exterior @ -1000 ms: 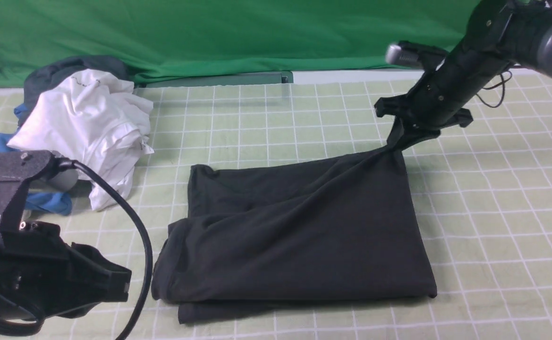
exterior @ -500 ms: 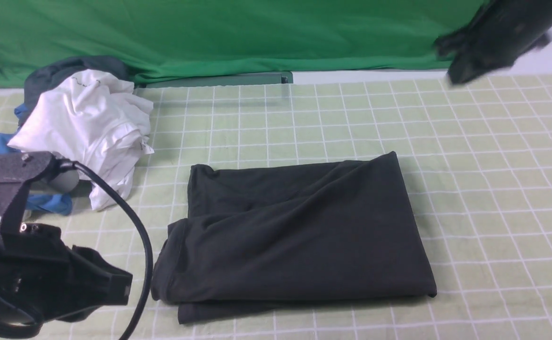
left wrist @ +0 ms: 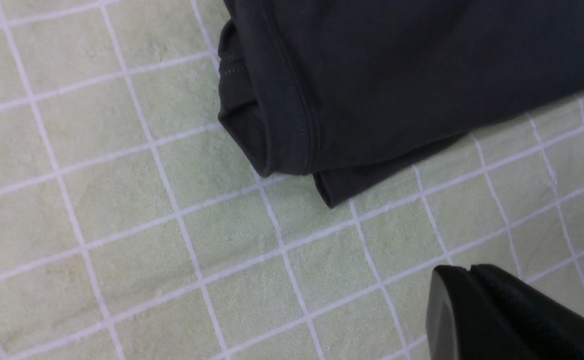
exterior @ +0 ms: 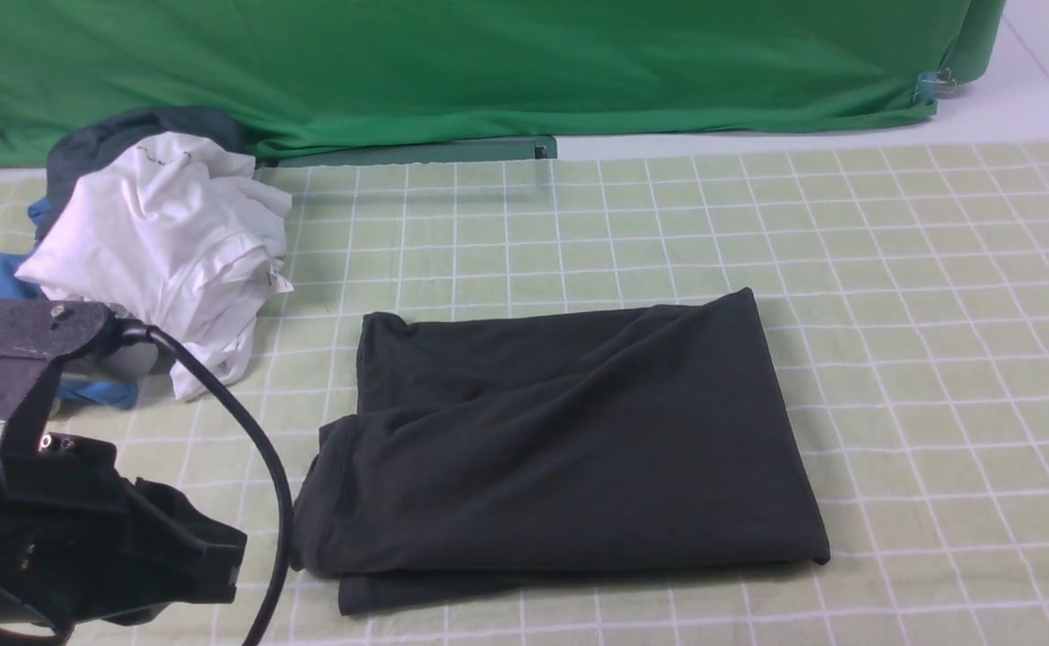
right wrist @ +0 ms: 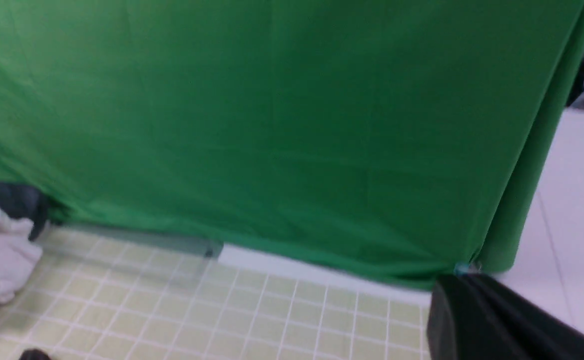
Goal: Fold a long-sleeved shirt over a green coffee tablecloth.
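Note:
The long-sleeved shirt (exterior: 560, 440) lies folded into a black rectangle in the middle of the green coffee tablecloth (exterior: 937, 314), with a lower layer sticking out along its near edge. My left gripper (exterior: 232, 547) hovers at the near left, just off the shirt's near left corner (left wrist: 282, 150), shut and holding nothing. In the left wrist view its tips (left wrist: 469, 270) are pressed together over bare tablecloth (left wrist: 122, 200). My right gripper (right wrist: 464, 280) is out of the front view. It is raised and shut on nothing, facing the backdrop above the tablecloth (right wrist: 222, 320).
A pile of white, blue and grey garments (exterior: 165, 242) sits at the far left. A plain deep-green backdrop (exterior: 488, 63) hangs along the far edge. The left arm's black cable (exterior: 255, 449) loops close to the shirt's left edge. White floor (exterior: 1044, 99) shows at the far right.
My right gripper let go of the shirt's far right corner, lifted up and to the right, and left the front view. The corner dropped flat. The left arm barely shifted.

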You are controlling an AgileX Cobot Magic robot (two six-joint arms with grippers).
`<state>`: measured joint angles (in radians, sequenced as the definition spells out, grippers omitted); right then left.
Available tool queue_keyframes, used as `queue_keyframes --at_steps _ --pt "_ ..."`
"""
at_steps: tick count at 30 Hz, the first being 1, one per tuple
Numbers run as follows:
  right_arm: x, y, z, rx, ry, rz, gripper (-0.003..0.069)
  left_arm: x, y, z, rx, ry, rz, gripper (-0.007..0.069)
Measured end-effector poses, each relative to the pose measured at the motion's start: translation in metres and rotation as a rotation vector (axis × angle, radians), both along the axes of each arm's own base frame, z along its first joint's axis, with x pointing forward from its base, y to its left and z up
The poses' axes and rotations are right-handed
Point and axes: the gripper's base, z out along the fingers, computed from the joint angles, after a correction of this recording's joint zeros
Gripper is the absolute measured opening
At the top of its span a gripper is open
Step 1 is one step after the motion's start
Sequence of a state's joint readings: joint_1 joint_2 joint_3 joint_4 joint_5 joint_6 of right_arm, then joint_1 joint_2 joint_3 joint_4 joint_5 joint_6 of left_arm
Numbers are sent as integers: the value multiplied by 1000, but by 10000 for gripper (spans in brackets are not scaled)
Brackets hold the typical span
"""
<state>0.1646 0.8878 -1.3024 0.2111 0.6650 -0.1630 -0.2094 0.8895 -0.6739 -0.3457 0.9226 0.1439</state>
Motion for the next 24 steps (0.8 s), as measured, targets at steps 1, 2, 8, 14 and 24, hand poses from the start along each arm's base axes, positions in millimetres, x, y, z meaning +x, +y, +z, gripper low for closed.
queue_keyframes --at_steps 1,2,8,14,24 --pt "-18 -3 -5 12 -56 -6 6 0 0 0 -1 -4 1 11" --pt "-30 -6 -20 22 -101 -15 6 1 0 0 -1 -12 2 11" --pt "-95 -21 -98 90 -428 -63 5 5 0 3 -9 -67 6 11" --pt "-126 -29 -145 147 -698 -94 20 9 -1 6 -28 -116 24 11" --pt "-130 -31 -158 155 -745 -99 216 -20 7 22 -30 -320 3 11"
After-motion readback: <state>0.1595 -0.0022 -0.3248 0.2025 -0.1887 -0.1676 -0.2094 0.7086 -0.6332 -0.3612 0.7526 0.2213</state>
